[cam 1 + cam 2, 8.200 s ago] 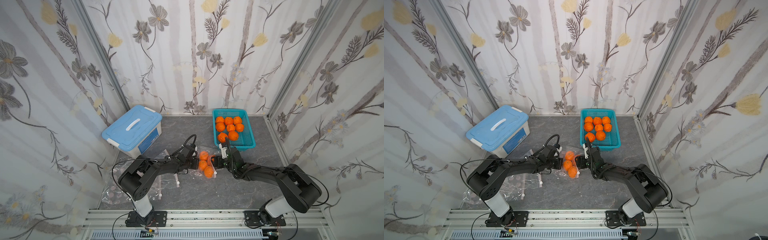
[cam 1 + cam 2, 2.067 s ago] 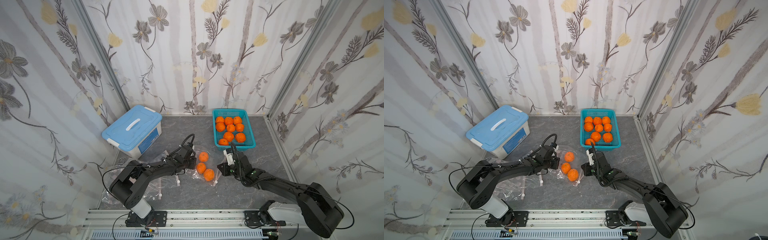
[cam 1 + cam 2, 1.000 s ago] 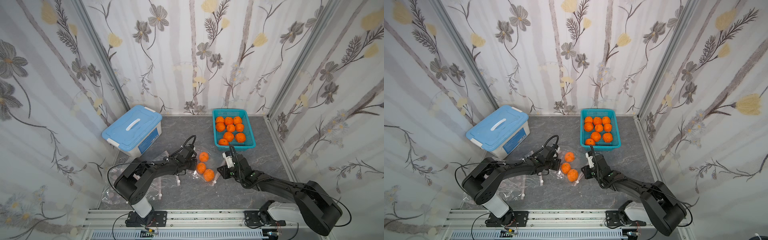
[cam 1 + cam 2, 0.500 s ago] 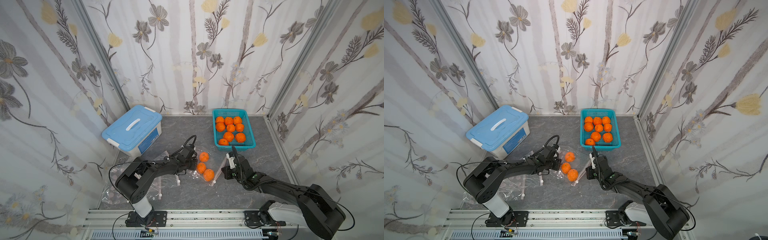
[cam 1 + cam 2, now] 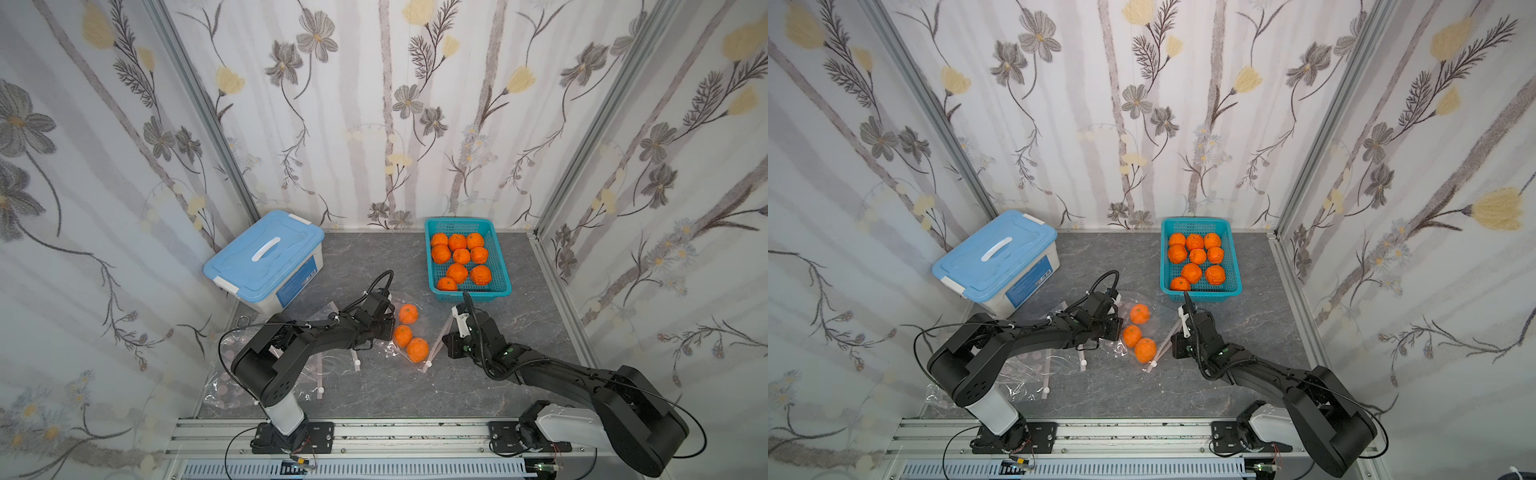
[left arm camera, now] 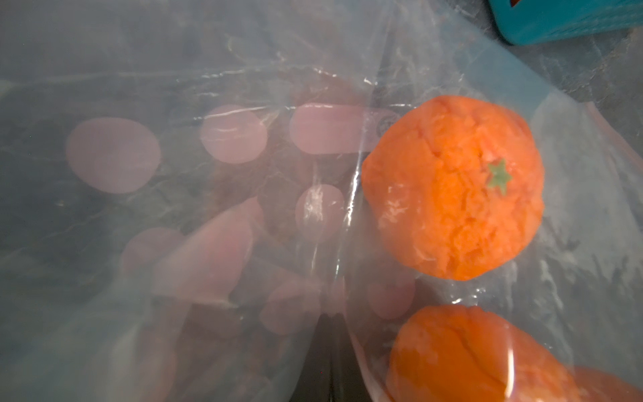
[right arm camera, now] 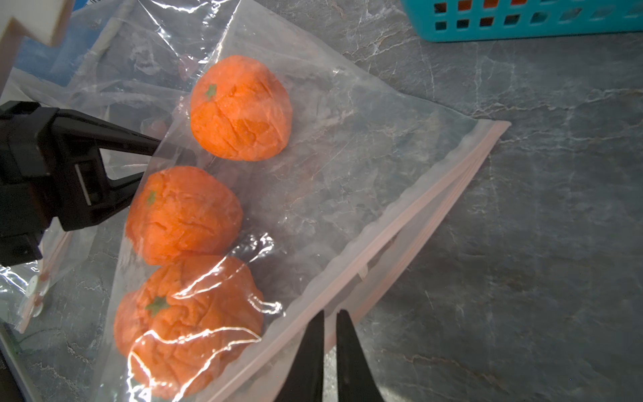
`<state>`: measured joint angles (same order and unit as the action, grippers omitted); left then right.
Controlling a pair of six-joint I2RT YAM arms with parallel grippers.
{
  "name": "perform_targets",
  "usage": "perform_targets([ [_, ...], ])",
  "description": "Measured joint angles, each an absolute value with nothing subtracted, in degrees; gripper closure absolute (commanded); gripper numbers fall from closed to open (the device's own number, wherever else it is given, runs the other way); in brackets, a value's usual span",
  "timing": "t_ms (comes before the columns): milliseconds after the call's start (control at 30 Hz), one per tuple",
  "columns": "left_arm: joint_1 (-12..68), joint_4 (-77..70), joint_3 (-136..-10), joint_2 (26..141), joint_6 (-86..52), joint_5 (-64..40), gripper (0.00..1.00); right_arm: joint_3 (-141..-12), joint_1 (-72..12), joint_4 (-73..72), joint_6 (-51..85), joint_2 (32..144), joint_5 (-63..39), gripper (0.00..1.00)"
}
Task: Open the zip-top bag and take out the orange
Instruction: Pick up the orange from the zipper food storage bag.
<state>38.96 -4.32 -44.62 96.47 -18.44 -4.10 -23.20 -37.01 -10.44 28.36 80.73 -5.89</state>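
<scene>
The clear zip-top bag (image 5: 430, 332) (image 5: 1159, 330) lies flat mid-table with three oranges inside: the far orange (image 5: 408, 313) (image 7: 240, 108), the middle one (image 5: 402, 335) and the near one (image 5: 417, 349). My left gripper (image 5: 388, 328) (image 6: 328, 318) is shut on the bag's closed end beside the oranges. It also shows in the right wrist view as the left gripper (image 7: 153, 156). My right gripper (image 5: 442, 345) (image 7: 328, 315) sits at the pink zip strip (image 7: 435, 202). Its jaws are pinched down to a thin slit on the strip's edge.
A teal basket (image 5: 503, 266) with several oranges stands at the back right, just beyond the right arm. A blue-lidded box (image 5: 266, 253) stands at the back left. Loose empty clear bags (image 5: 249, 374) lie under and beside the left arm.
Over the last second my right jaws have stayed at the bag's zip edge. The left gripper has kept its hold on the bag.
</scene>
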Motion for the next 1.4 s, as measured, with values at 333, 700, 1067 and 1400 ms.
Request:
perform_targets([
  [333, 39.1, -4.3, -44.7, 96.5, -18.4, -4.1, 1.0, -26.5, -38.2, -15.8, 27.1, 88.6, -10.8, 0.73],
  [700, 39.1, -4.3, -44.8, 96.5, -18.4, -4.1, 1.0, -24.8, -40.8, -22.1, 24.2, 88.6, -19.0, 0.45],
  [1067, 39.2, -4.2, -45.0, 97.0, -18.4, -4.1, 1.0, -28.6, -46.0, -24.2, 22.0, 93.6, -21.4, 0.3],
  [1400, 39.2, -4.1, -45.2, 97.2, -18.4, -3.9, 1.0, -33.5, -50.6, -24.6, 21.4, 101.5, -23.8, 0.22],
])
